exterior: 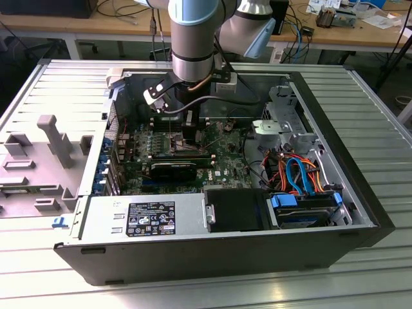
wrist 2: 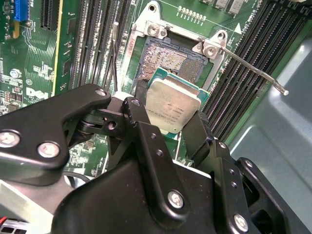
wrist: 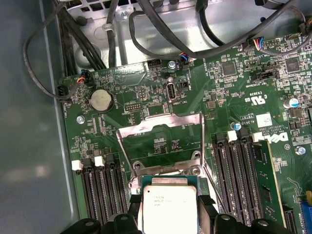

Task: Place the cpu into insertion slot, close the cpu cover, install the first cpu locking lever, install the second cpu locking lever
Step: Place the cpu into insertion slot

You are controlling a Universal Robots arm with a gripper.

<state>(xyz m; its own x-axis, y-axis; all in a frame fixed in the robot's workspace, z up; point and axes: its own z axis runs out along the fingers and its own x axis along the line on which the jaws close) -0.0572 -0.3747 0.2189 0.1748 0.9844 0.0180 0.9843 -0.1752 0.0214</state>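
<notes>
Inside the open computer case (exterior: 193, 257), the arm (exterior: 193, 38) reaches down over the green circuit board (exterior: 225, 164). Both wrist views add what the exterior view hides. The gripper (wrist 2: 168, 113) pinches the cpu (wrist 2: 171, 100) by two opposite edges, metal top up, over the near edge of the insertion slot (wrist 2: 168, 58). Whether cpu and socket touch cannot be told. The first wrist view shows the cpu cover (wrist: 161, 121) swung open on the far side of the socket. The second wrist view shows one locking lever (wrist 2: 253, 72) unlatched, slanting across the memory slots (wrist 2: 243, 58). The case also holds a power supply (exterior: 103, 222) near the exterior view's left, bearing a black printed label (exterior: 151, 219), and blue and orange cables (exterior: 299, 174) at the exterior view's right.
</notes>
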